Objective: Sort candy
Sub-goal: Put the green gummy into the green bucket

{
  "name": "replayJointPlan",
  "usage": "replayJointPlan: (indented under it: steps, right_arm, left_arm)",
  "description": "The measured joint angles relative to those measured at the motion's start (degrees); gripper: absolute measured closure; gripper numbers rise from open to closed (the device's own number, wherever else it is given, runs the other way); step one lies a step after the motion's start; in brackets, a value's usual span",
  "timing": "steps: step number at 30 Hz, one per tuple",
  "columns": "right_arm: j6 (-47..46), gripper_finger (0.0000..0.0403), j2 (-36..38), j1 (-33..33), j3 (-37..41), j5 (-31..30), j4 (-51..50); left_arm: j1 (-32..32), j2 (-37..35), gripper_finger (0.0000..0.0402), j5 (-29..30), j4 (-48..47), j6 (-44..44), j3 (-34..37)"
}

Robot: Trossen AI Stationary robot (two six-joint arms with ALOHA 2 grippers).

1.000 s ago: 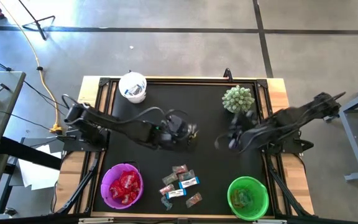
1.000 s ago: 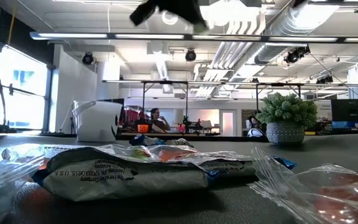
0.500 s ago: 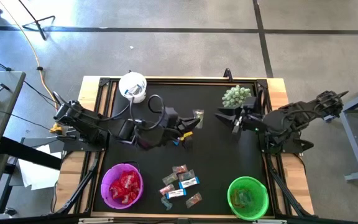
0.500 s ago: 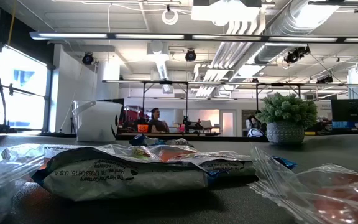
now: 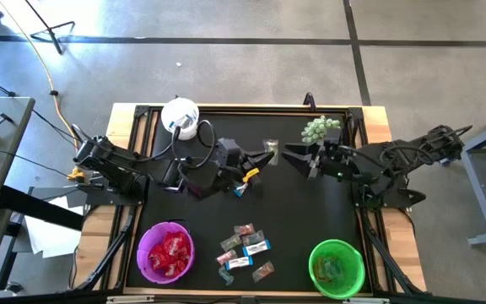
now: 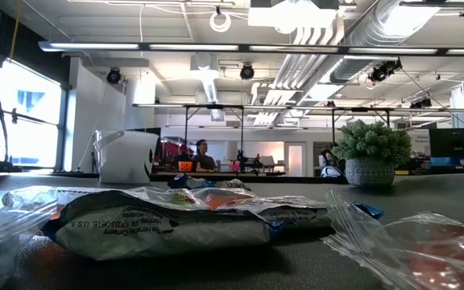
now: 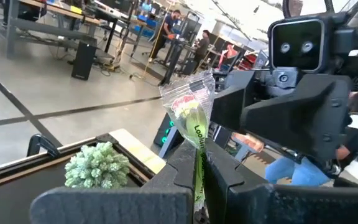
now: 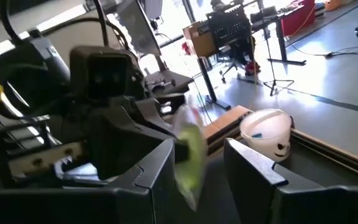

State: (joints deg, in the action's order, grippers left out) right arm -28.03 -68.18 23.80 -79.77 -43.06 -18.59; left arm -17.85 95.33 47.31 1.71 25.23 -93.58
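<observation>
A greenish candy (image 7: pixel 191 115) hangs mid-table toward the far edge, pinched in the closed left gripper (image 5: pixel 264 160). The right gripper (image 5: pixel 292 157), fingers open just short of it, should probably clamp firmly before the left lets go.

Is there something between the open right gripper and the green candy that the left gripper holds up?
Nothing visible: the clear-wrapped green candy in the left gripper faces the right gripper across a bare gap above the table.
</observation>
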Motion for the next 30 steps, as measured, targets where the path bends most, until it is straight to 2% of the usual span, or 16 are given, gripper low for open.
replayJointPlan:
  steps: [11,14,18,23,30]
  right_arm:
    - [0.0,0.0268,-3.5,-5.7,0.0,7.7,6.9]
    - [0.0,0.0272,-3.9,-6.6,0.0,8.3,8.0]
    - [0.0,0.0305,-4.2,-7.1,0.0,8.6,8.7]
    - [0.1,0.0384,-4.2,-7.3,0.0,8.6,8.9]
    - [1.1,0.0395,-4.2,-7.3,0.0,8.6,9.1]
  left_arm:
    - [0.3,0.0,0.0401,-0.4,2.2,-1.4,0.0]
    - [0.3,0.0,0.0401,-0.5,2.2,-1.5,0.0]
    - [0.3,0.0,0.0401,-0.2,2.2,-2.0,0.0]
    - [0.3,0.0,0.0401,-0.2,2.2,-2.9,0.0]
    - [0.3,0.0,0.0394,-0.5,2.3,-6.7,0.0]
